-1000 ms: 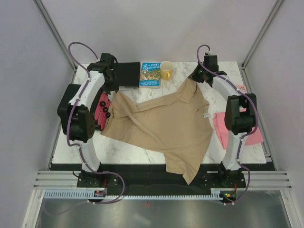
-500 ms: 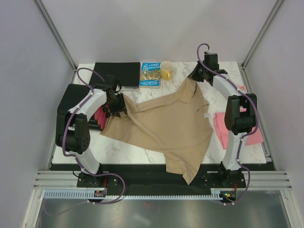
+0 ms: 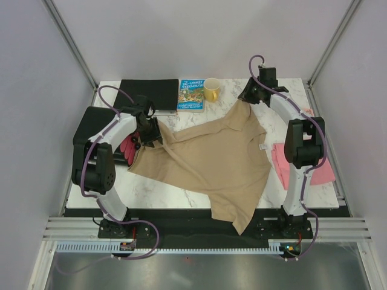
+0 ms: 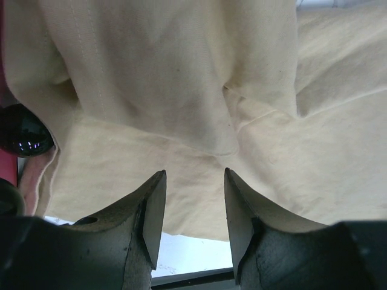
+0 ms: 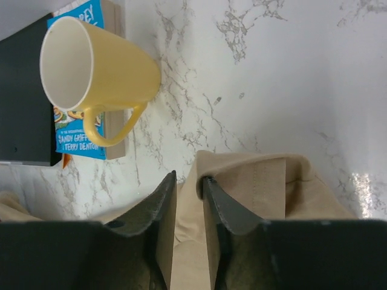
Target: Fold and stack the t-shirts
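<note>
Tan t-shirt: spread loose and rumpled across the middle of the counter, one corner hanging over the near edge, its small neck label showing on the right side.
Pink t-shirt: lies flat at the right edge of the counter, partly hidden behind the right arm and well apart from the tan one; whether it is folded cannot be told.
Progress: early, by the look of it. The tan shirt shows no clean fold, and neither shirt rests on the other.
Left to do: smooth and fold the tan shirt, check or fold the pink one, then set one on top of the other.
Left hand: released, fingers wide apart and hovering just over bunched tan cloth at the shirt's left side, with nothing between them.
Right hand: at the far sleeve, fingers parted by a narrow gap with tan cloth showing through it. It reads as released, though a light catch on the hem cannot be ruled out.
Count, shirts: two, one tan and one pink.
Count, hands: two.
Count, bystanders on the counter: one yellow mug, one blue book, one flat black slab and one pink-and-black drawer box at the left.
</note>
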You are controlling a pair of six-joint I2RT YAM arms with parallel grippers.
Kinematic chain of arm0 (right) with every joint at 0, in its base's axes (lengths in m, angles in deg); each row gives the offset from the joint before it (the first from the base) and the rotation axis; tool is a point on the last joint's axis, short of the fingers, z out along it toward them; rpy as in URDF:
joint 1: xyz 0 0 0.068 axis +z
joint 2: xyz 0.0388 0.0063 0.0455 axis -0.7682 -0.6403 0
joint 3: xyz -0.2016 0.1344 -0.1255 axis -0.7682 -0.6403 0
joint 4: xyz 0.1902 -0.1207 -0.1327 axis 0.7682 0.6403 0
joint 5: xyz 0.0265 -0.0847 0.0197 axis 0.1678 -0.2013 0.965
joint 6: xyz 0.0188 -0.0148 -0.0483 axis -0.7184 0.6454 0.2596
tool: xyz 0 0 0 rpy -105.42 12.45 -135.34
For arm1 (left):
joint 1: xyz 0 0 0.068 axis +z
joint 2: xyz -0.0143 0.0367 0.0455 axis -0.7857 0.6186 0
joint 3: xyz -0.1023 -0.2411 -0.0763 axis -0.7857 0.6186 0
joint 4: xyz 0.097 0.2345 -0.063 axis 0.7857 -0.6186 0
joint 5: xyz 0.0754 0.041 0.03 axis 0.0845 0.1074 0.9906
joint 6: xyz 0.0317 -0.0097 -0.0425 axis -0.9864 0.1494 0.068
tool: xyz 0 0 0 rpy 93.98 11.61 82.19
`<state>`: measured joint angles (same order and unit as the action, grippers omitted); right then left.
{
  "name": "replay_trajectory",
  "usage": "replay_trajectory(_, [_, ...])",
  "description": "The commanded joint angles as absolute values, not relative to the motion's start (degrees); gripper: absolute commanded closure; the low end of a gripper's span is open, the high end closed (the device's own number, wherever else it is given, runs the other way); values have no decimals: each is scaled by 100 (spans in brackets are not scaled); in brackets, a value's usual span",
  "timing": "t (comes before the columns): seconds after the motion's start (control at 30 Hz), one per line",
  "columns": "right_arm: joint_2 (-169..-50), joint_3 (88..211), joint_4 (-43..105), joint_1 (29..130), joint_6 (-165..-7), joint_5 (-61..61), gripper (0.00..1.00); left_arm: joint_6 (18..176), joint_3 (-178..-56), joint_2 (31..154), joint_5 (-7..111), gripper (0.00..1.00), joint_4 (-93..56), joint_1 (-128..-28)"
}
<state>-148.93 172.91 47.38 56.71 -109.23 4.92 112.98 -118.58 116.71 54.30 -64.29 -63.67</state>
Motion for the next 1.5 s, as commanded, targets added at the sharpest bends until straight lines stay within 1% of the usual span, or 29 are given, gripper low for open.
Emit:
replay_trajectory(0.0, [-14967, 17795, 5166, 5599, -10545, 110, 59, 11244, -12166, 11585, 5586, 50, -6317, -6374])
replay_trajectory(0.03, [-14906, 17787, 5220, 5599, -10475, 4, 55, 11235, -12166, 11567, 5603, 50, -6352, -6374])
replay_trajectory(0.2, [-14291, 17532, 5474, 5581, -9896, -191, 53, 11270, -12008, 11383, 5700, 50, -6449, -6374])
replay_trajectory(0.33, [-13965, 17260, 5879, 5782, -9412, -120, 55, 11244, -11999, 11260, 5744, 50, -6502, -6374])
replay_trajectory(0.4, [-13737, 16847, 5915, 5915, -9280, -155, 56, 11226, -12043, 11225, 5744, 50, -6545, -6374])
replay_trajectory(0.47, [-13675, 16497, 5915, 6152, -9147, -295, 55, 11200, -12078, 11224, 5727, 50, -6563, -6374])
replay_trajectory(0.63, [-14016, 16354, 6037, 6363, -8946, -252, 54, 11138, -12113, 11181, 5762, 50, -6721, -6374])
replay_trajectory(0.87, [-14413, 16547, 6284, 6469, -8725, -655, 51, 11112, -11947, 10944, 5867, 49, -6818, -6374])
replay_trajectory(0.97, [-14509, 16635, 6310, 6487, -8708, -762, 47, 11121, -11815, 10829, 5876, 49, -6809, -6374])
replay_trajectory(1.2, [-14738, 16811, 6442, 6531, -8637, -753, 47, 11094, -11577, 10627, 5893, 49, -6836, -6374])
replay_trajectory(1.47, [-14993, 16881, 6442, 6592, -8620, -647, 47, 11042, -11595, 10601, 5894, 49, -6871, -6365])
